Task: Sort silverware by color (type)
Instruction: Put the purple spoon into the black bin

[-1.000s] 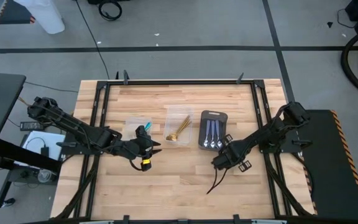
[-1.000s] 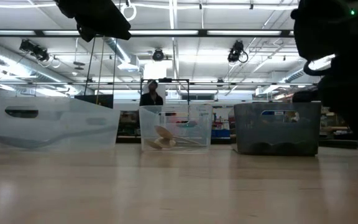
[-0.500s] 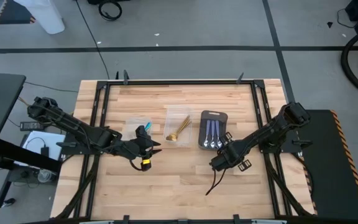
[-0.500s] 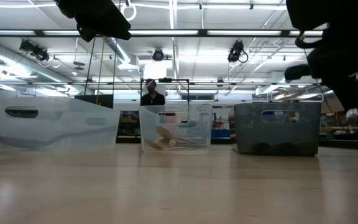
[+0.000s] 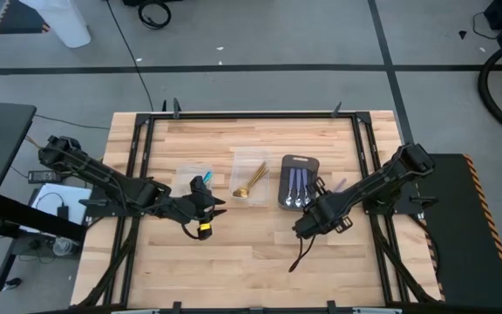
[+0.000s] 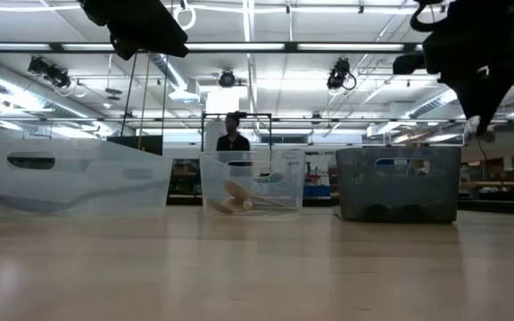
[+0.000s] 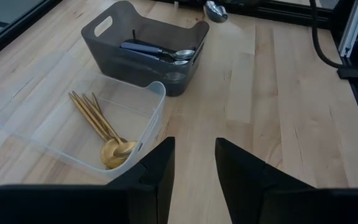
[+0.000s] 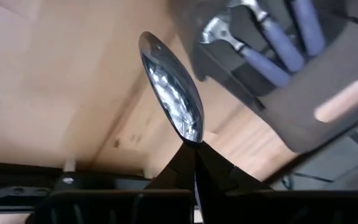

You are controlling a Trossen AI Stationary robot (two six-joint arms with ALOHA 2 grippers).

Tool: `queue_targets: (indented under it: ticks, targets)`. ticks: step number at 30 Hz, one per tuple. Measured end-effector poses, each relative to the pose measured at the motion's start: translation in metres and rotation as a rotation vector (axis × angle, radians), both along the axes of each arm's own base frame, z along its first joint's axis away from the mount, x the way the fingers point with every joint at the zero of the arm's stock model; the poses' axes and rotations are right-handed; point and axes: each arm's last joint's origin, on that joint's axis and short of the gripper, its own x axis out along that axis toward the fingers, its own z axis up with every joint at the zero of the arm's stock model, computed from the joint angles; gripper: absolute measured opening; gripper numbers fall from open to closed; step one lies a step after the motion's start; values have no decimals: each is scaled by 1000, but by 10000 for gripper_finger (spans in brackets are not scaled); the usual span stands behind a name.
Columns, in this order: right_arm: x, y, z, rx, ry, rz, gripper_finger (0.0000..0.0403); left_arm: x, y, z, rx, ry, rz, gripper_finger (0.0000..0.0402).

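My table (image 5: 251, 270) carries three bins in a row across its middle: a clear tub (image 5: 192, 178) at nine o'clock of centre, a second clear tub (image 5: 251, 180) at centre with the gold spoons (image 7: 107, 134) in it, and the dark grey tray (image 5: 298, 180) at three o'clock holding spoons with bluish handles (image 8: 294, 37) and silvery bowls.

My right tool (image 5: 312, 220) sits just off the tray's near corner, at about five o'clock from it. Its fingers are pressed together on the handle of a silver spoon (image 8: 171, 87), pinching it right at the neck, so the bowl sticks straight out ahead of the fingertips. From the right wrist view the tray lies just beyond that bowl and a little to one side, its opening facing me. The spoon's long axis points roughly toward the tray, so I judge the coming move to be a short carry over the rim and a release. This arm is far the nearer one.

My left tool (image 5: 200, 209) hangs with fingers spread near the first clear tub, holding nothing that I can see.

Against the picture from a second ago, my right arm has swung inward and its tool has shifted closer to the tray; the left arm has not moved.
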Motion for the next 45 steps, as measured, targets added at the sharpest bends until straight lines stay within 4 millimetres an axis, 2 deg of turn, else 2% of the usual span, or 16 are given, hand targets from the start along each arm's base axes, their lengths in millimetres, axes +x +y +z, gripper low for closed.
queue_targets:
  ticks: [13, 28, 34, 45]
  targets:
    - [4, -2, 21, -120, -28, 64, 9, 0, 0, 0, -7, -1, 4, 123]
    - [20, -1, 51, -106, -152, 82, 9, 1, 0, -1, -5, 3, 4, 123]
    - [27, -8, 61, -47, -286, 71, 9, 0, -1, -1, -47, -4, 21, 123]
    - [27, -25, 84, 26, -489, 114, 9, -6, -15, -1, -179, -25, 40, 123]
